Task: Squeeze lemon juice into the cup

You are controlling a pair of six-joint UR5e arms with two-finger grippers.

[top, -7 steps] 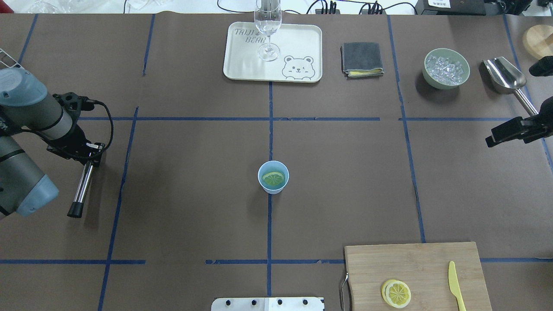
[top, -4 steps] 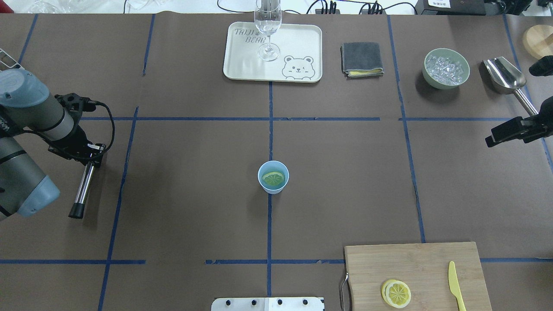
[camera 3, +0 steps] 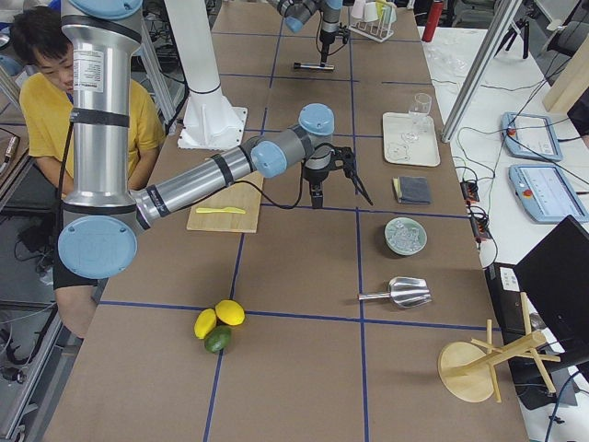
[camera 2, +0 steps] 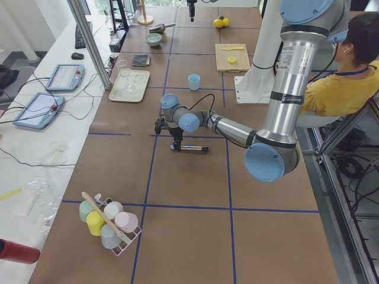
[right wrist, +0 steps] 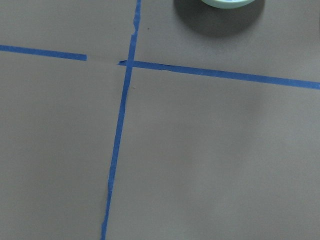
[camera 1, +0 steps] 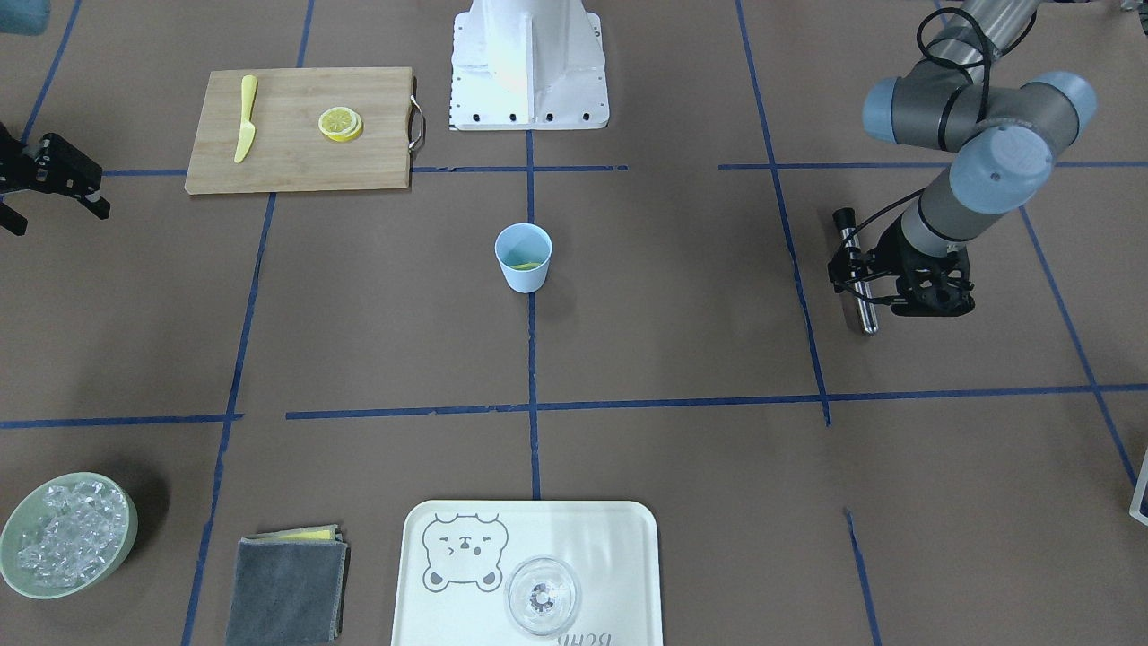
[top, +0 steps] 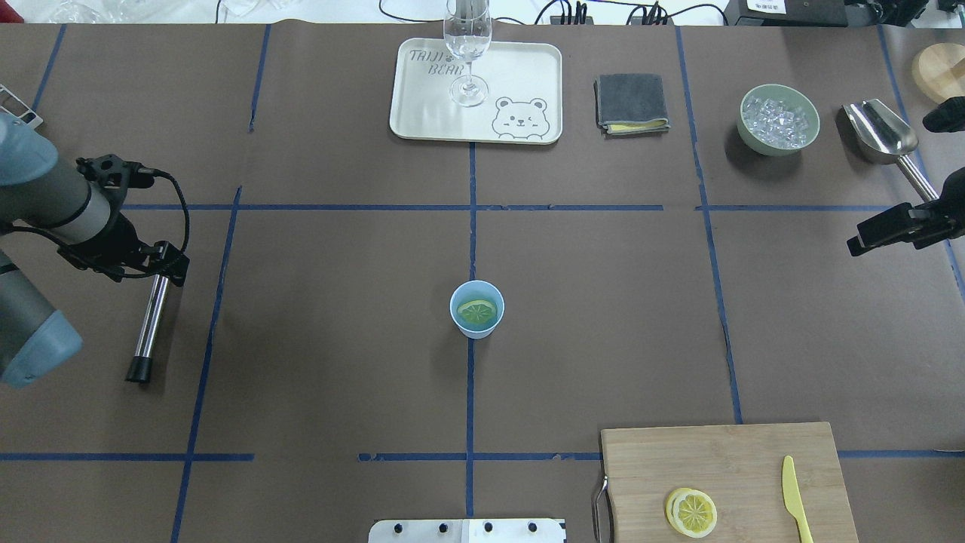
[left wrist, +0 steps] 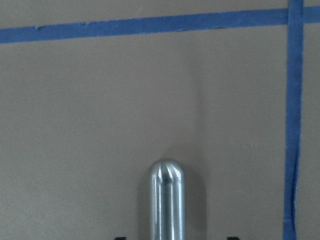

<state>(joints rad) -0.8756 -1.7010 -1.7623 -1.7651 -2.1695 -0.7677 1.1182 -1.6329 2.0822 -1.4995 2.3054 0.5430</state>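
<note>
Lying in the cup [camera 1: 523,274], the lemon [top: 477,310] is seen; a steel rod [top: 147,332] is released by left gripper [top: 161,271], right gripper [camera 3: 341,201] released.

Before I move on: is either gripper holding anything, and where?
Right gripper: nothing. Left gripper sits at the rod's steel end, far from its black tip; it grips nothing.

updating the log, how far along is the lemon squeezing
Done: a lemon slice lies inside the light-blue cup. In hand: nothing squeezing; the left gripper is at one end of a metal rod off to the side, the right gripper open and empty. Left: possibly pressing the slice; no juice is visible.
</note>
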